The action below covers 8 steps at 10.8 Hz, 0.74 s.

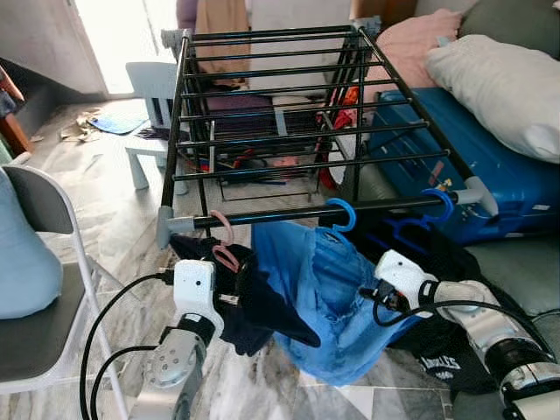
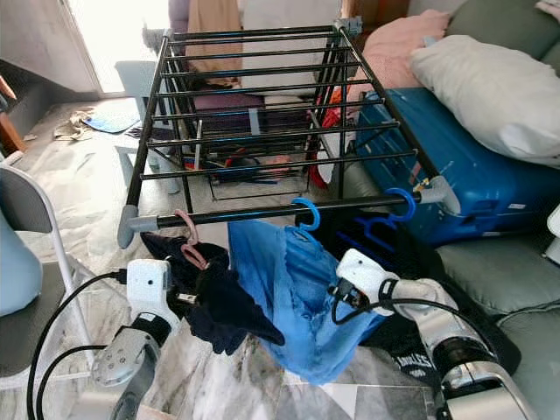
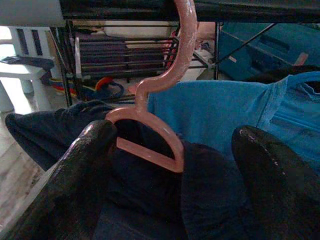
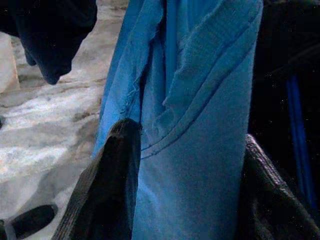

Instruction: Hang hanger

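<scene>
My left gripper (image 3: 172, 172) stands wide, its 2 black fingers (image 3: 75, 185) either side of the pink hanger (image 3: 150, 132) and the dark navy garment (image 1: 262, 306) draped on it; one finger touches the hanger's shoulder, the other is well apart from it. The hanger's hook rises straight ahead of me and curls over the front rail of the drying rack (image 1: 262, 214), so it looks already seated there.

I judge the hanger light and stiff, thin plastic that would flex or snap under a hard squeeze, and smooth enough to slide. The garment is soft and limp, adding a little swinging weight. The best hold is on the bare neck just under the hook, or the flat shoulder bar beside my finger, not the cloth, which would slip over the plastic.

My right gripper (image 4: 185, 165) also stands open, with the blue garment (image 1: 319, 289) hanging between its fingers; whether they touch the cloth I cannot tell. That garment hangs from a blue hanger (image 1: 343, 214) on the same rail.

The left wrist view shows the hanger's neck, its twist and my finger's contact up close. The eye views show instead that the pink hook sits near the rail's left end, with 2 blue hooks along it toward my right gripper.
</scene>
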{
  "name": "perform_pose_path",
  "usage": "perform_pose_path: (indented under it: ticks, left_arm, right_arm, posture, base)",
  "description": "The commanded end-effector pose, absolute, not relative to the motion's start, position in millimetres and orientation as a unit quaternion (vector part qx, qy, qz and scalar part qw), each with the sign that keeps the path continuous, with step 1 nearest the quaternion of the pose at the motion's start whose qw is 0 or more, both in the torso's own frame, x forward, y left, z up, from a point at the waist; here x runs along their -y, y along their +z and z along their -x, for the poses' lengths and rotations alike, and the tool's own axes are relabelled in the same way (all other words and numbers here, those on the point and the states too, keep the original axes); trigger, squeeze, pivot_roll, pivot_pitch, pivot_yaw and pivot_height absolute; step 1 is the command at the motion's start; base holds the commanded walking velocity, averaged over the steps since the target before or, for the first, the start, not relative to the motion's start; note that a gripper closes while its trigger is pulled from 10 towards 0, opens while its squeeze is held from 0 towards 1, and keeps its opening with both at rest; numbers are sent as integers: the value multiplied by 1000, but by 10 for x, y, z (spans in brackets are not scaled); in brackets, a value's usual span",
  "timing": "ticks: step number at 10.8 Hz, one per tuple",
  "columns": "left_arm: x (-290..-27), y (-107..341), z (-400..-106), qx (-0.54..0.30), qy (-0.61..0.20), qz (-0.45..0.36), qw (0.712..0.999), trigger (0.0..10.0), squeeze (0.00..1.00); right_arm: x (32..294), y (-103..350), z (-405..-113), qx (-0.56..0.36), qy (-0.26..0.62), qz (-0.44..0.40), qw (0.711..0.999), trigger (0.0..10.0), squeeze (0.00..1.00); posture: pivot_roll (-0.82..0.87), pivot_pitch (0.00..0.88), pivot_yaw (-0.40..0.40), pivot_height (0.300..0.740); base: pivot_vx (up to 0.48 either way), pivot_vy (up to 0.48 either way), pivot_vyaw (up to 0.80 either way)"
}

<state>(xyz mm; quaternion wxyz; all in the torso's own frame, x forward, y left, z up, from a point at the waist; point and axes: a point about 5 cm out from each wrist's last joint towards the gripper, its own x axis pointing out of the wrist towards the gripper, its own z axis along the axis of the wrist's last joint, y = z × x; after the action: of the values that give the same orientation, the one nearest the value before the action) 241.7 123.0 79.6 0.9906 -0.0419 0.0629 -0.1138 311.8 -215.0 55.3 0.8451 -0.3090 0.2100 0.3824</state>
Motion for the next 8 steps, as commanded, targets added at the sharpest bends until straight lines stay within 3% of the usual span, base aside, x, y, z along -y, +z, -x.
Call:
perform_pose_path:
  ticks: [1,8]
  left_arm:
    - [-1233,790,-2427,-66,-114,37,991,10000,0]
    - [-1245,792,-2446,-65,-115,33,991,10000,0]
  right_arm:
    - [2116,529,-3111,-209,387,313,842,0,0]
    - [1924,491,-3156,-182,376,303,857,0,0]
  posture:
    - [-50,0,16,740]
    - [-45,0,21,740]
  base:
    - [0,0,0]
    - [0,0,0]
